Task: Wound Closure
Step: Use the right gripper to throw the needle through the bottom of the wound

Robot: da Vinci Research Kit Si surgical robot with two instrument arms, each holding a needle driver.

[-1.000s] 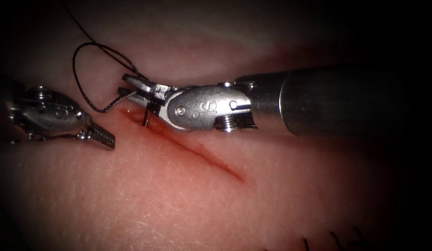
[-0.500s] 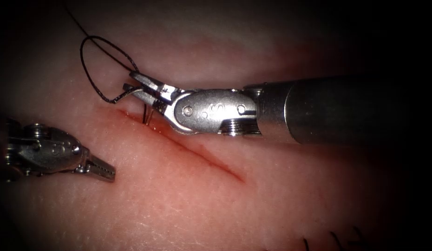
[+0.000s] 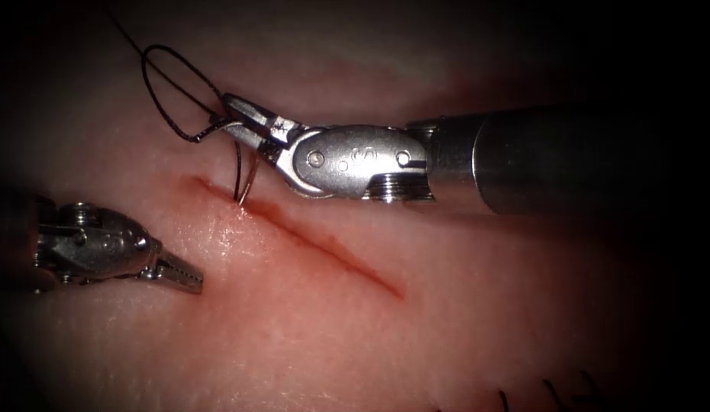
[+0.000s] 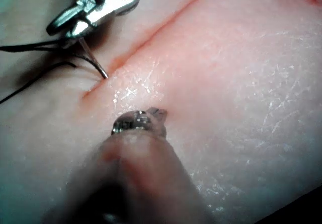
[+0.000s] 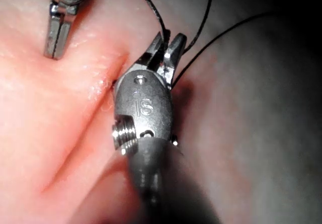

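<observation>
Pale tissue (image 3: 446,305) lies open around the cut (image 3: 324,244), dark at the margins. Your right tool (image 3: 234,122) clamps the needle (image 3: 246,179) near its thread end, its point at the cut's upper-left end; whether it sits in the tissue is unclear. The needle looks stiff and slick, the thread (image 3: 168,91) limp. Your left tool (image 3: 183,276), closed on nothing, lies left of the cut with free room.

My right tool (image 3: 240,126) is showing polished, glossy metal with bright glints; its shaft is showing a duller, brushed grey finish. My left tool (image 3: 179,273) is showing the same shiny metal, with serrated jaw faces. The needle (image 3: 248,179) is reading as thin, smooth, reflective steel. The thread (image 3: 168,91) is looking dark, matt and finely braided. The tissue (image 3: 309,336) is appearing pale, moist and finely wrinkled, glistening wetly along the cut (image 3: 324,248).
</observation>
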